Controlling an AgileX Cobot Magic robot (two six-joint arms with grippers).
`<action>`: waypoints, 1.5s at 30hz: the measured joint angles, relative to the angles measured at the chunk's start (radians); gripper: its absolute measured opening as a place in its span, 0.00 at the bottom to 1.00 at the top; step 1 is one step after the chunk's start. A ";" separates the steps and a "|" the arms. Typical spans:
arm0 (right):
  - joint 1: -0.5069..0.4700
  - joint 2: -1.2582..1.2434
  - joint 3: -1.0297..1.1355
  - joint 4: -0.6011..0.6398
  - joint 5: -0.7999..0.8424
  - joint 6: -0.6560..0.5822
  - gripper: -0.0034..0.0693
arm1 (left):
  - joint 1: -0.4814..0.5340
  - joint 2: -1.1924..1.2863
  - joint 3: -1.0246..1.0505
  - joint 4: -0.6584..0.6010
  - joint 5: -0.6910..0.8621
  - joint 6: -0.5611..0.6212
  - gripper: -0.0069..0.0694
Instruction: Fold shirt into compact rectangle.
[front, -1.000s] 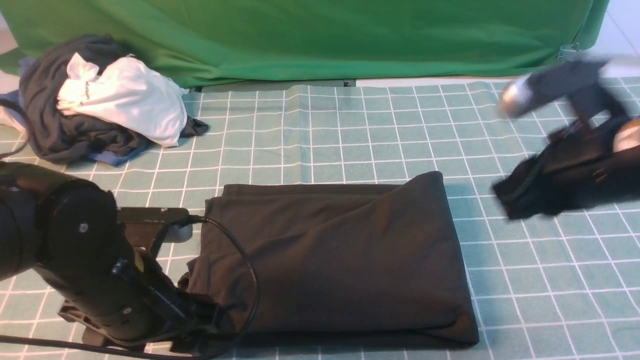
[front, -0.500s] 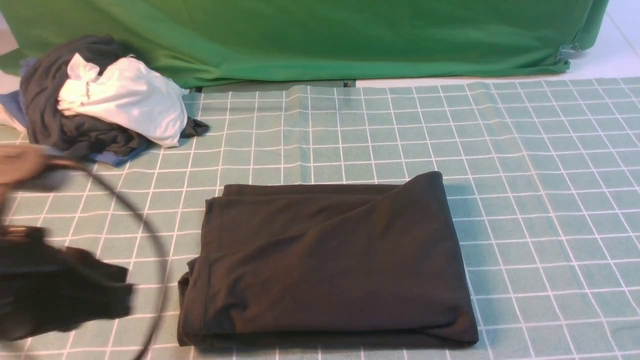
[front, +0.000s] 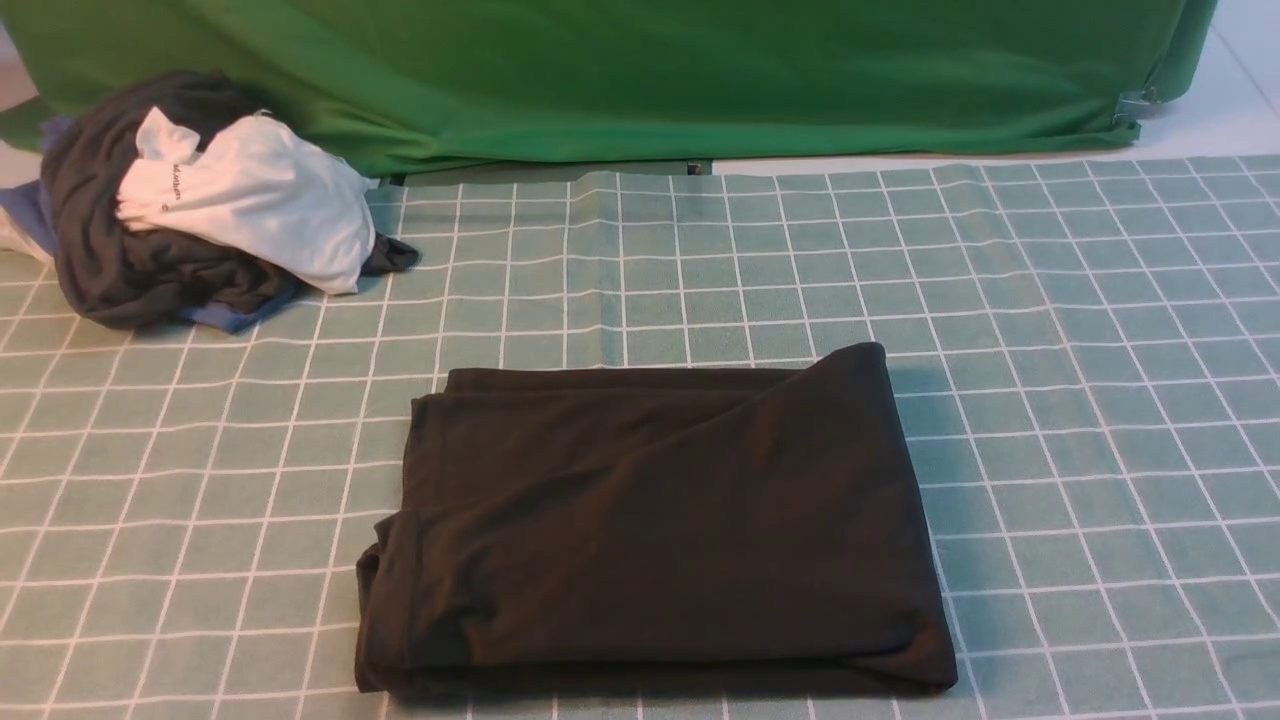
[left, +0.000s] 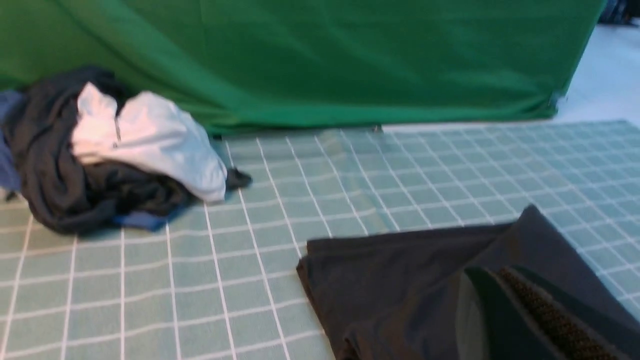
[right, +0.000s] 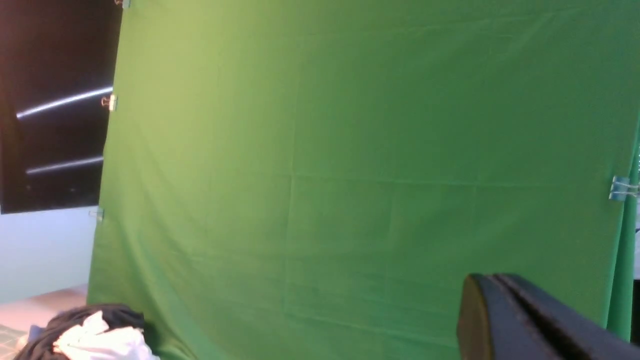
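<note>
The black shirt (front: 650, 530) lies folded into a rough rectangle on the checked cloth, in the near middle of the front view. One corner flap laps diagonally across its far right. Neither arm shows in the front view. In the left wrist view my left gripper (left: 495, 272) hangs above the shirt (left: 400, 270), its jaws pressed together with nothing between them. My right gripper (right: 493, 278) is raised and faces the green backdrop, jaws shut and empty; the shirt is out of that view.
A heap of dark, white and blue garments (front: 190, 220) sits at the far left by the green backdrop (front: 640, 70). The teal checked tablecloth (front: 1100, 400) covers the table around the shirt.
The left arm has let go of the shirt's near left corner and drawn back out of the front view. The right arm left that view earlier. Both grippers have shut.
</note>
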 joint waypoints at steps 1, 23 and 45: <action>0.000 -0.001 0.000 0.000 0.000 0.000 0.04 | 0.000 -0.004 0.014 0.000 -0.017 0.000 0.11; 0.000 -0.001 0.001 0.000 -0.003 0.001 0.13 | 0.000 -0.004 0.110 -0.037 -0.099 0.001 0.11; 0.000 -0.001 0.001 0.000 -0.005 0.001 0.22 | 0.086 -0.005 0.170 -0.094 -0.320 0.254 0.11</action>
